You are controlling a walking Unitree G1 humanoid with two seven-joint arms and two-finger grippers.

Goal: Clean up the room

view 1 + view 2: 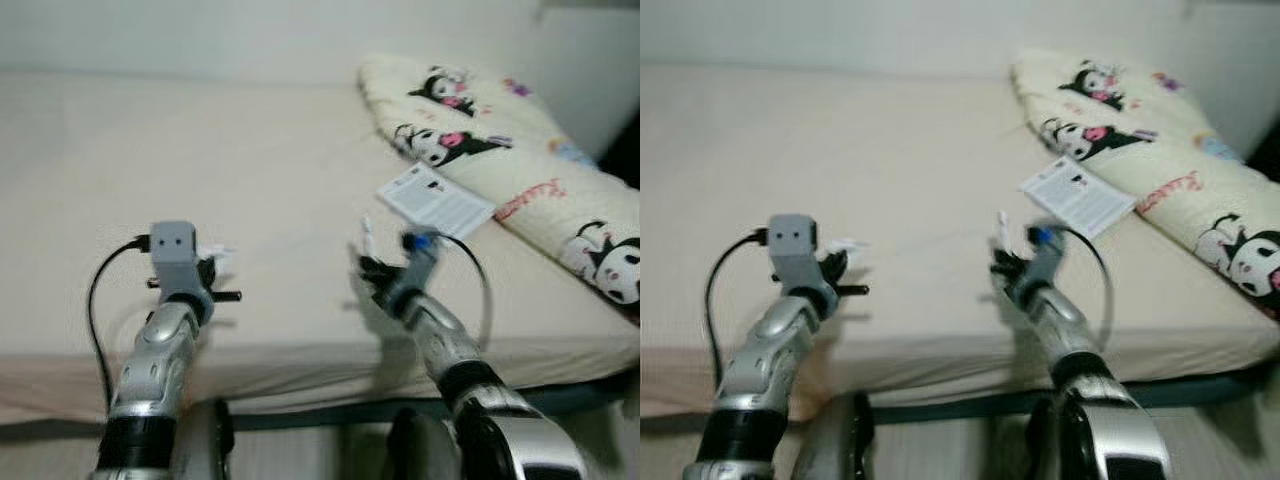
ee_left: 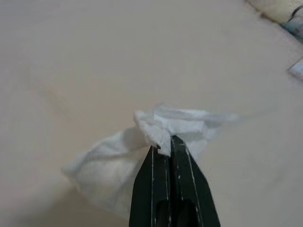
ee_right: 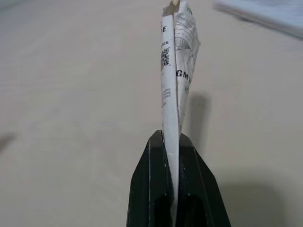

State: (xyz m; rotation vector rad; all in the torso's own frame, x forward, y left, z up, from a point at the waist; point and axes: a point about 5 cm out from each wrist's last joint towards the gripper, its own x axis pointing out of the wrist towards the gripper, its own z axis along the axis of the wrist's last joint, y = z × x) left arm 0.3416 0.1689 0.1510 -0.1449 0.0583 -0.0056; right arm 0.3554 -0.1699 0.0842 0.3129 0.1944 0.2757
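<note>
A crumpled white tissue (image 2: 156,142) is pinched in the left end effector (image 2: 164,144) above the bed (image 1: 200,160), near its front edge. The right end effector (image 3: 171,142) clamps a folded printed paper (image 3: 176,71) upright, also near the front edge. A leaflet (image 1: 435,198) lies beside the pillow (image 1: 500,130) at the bed's right side.
</note>
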